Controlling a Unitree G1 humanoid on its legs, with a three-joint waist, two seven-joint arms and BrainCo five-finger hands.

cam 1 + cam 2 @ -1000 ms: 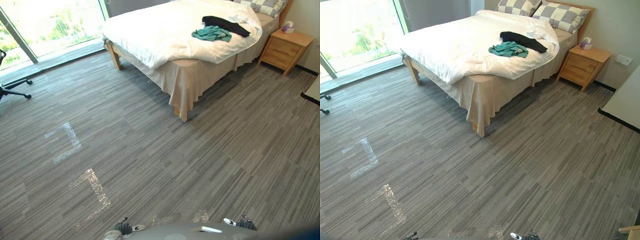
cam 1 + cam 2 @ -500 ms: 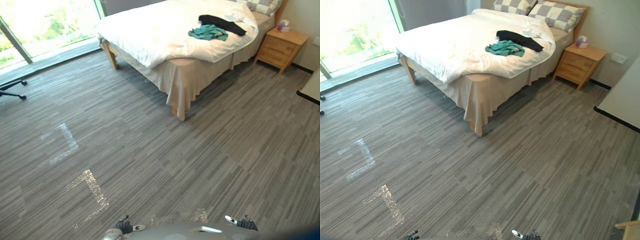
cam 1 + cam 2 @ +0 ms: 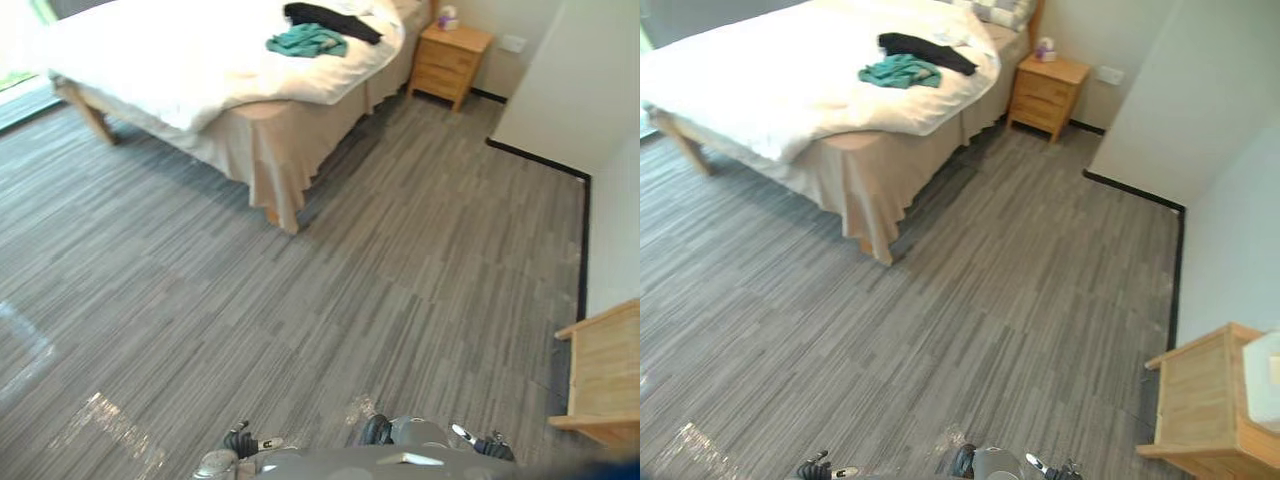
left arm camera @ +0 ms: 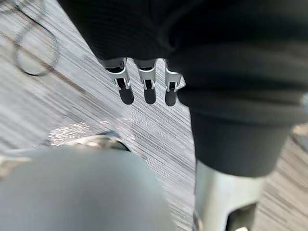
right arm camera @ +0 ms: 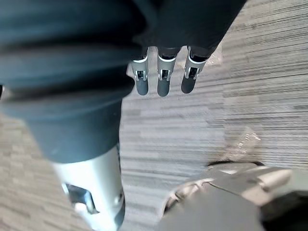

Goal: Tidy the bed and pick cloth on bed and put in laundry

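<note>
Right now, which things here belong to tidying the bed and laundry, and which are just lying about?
For the job: white-quilted wooden bed; crumpled teal cloth on it; long black cloth beside that.
Just there: light wooden bedside table; small tissue box on it; pale wooden stand by the wall.

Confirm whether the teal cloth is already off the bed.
No, the teal cloth lies on the bed's white duvet beside the black garment.
</note>
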